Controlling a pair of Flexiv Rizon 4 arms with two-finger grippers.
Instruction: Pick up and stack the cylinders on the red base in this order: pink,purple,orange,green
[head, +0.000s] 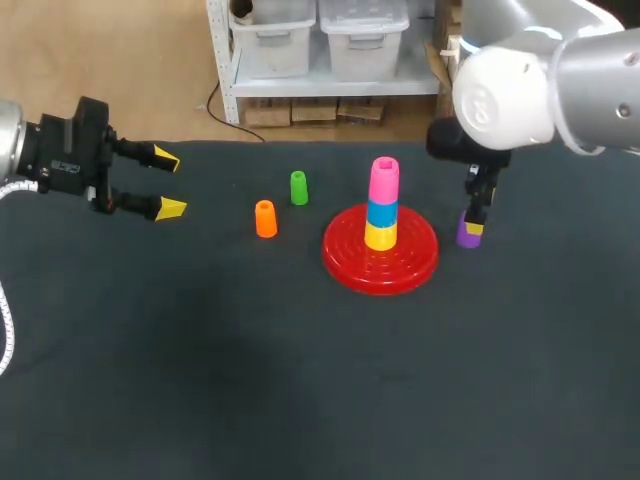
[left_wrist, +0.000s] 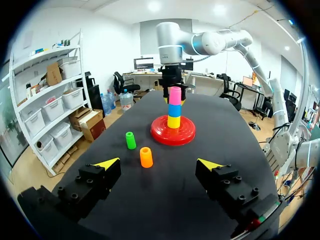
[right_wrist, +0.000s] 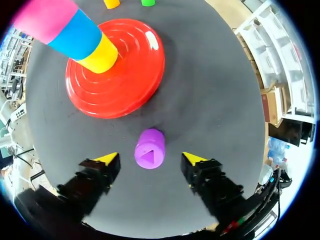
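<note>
The red base (head: 415, 255) carries a stack of a yellow, a blue and a pink cylinder (head: 384, 180) on top. A purple cylinder (head: 467, 237) stands upright on the table just right of the base. My right gripper (head: 472, 224) is down over it; in the right wrist view the purple cylinder (right_wrist: 149, 148) sits between the open fingers of that gripper (right_wrist: 150, 158), with a gap on each side. The orange cylinder (head: 265, 218) and the green cylinder (head: 298, 187) stand left of the base. My left gripper (head: 168, 184) hangs open and empty at the far left.
The table is a dark cloth. In the left wrist view the orange cylinder (left_wrist: 146, 157) and the green cylinder (left_wrist: 130, 140) stand ahead of my left gripper (left_wrist: 159, 164), with the red base (left_wrist: 160, 134) beyond them.
</note>
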